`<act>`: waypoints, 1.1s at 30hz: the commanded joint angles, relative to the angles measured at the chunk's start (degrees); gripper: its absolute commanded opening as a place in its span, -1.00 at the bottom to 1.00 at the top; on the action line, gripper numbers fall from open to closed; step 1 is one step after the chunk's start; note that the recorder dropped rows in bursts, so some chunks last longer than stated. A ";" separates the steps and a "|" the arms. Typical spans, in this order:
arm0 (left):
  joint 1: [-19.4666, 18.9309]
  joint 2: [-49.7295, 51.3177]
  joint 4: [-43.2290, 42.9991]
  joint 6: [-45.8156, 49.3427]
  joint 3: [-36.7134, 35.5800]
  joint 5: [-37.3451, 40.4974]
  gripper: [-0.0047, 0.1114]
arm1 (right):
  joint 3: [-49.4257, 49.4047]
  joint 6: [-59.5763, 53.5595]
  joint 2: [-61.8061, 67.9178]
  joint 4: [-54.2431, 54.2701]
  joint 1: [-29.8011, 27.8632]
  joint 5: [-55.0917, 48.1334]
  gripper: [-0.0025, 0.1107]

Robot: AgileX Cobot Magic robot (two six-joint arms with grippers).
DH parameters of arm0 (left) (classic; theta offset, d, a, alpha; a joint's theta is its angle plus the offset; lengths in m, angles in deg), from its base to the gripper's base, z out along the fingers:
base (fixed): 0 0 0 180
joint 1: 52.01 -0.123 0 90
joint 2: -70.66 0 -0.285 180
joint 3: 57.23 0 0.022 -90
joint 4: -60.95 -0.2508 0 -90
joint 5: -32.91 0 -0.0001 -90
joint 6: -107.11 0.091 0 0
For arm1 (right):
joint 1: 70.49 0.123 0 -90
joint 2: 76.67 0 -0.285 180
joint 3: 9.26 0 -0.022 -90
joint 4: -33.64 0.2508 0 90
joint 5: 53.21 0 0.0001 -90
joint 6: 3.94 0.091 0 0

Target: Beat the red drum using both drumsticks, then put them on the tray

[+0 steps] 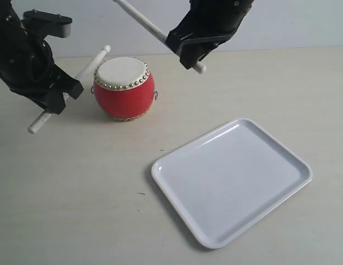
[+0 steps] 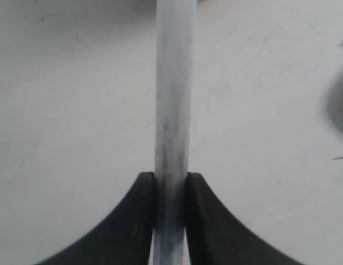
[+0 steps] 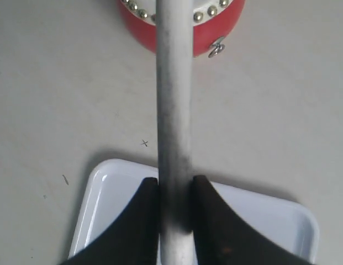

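1. Note the left gripper (image 1: 62, 95) clamped on the left drumstick (image 1: 91, 63), the jaws pinching the shaft from both sides in the left wrist view. Note also the knob tip near the left rim of the red drum (image 1: 124, 96), not over the skin.
2. Note the right gripper (image 1: 185, 52) closed the same way on the right drumstick (image 1: 141, 22), held high to the right of the drum. See the long end running up out of the exterior view and the short end poking out just below the jaws.
3. Taking the beating as the likely step in hand, aim each stick at the cream skin inside the ring of gold studs, never at the rim or the red wall.
4. Strike downward with short, light swings. Expect a sideways knock to slide or tip the drum, standing loose on the table (image 1: 77, 193).
5. Grip firmly through each blow, since so slim a shaft probably pivots between the pads on impact.
6. Leave the tray (image 1: 232, 182), lying well apart at the near right, for afterwards, and keep the right arm's swing above it.
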 commanded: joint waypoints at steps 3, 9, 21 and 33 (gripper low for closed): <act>-0.19 -6.82 -0.27 -0.29 0.07 1.71 -0.92 | 0.29 0.19 11.01 -0.02 0.04 0.16 -0.96; -0.19 -10.37 -0.11 -0.85 0.07 0.48 -0.92 | 0.29 0.69 17.68 -0.26 0.04 0.20 -0.96; -0.19 3.51 1.37 -0.85 -3.72 -9.37 -0.92 | 0.29 3.14 -2.01 -0.02 0.04 -0.81 -0.96; -0.19 11.45 1.86 0.25 -3.48 -5.55 -0.92 | -1.08 3.14 -9.93 1.60 0.04 -2.65 -0.96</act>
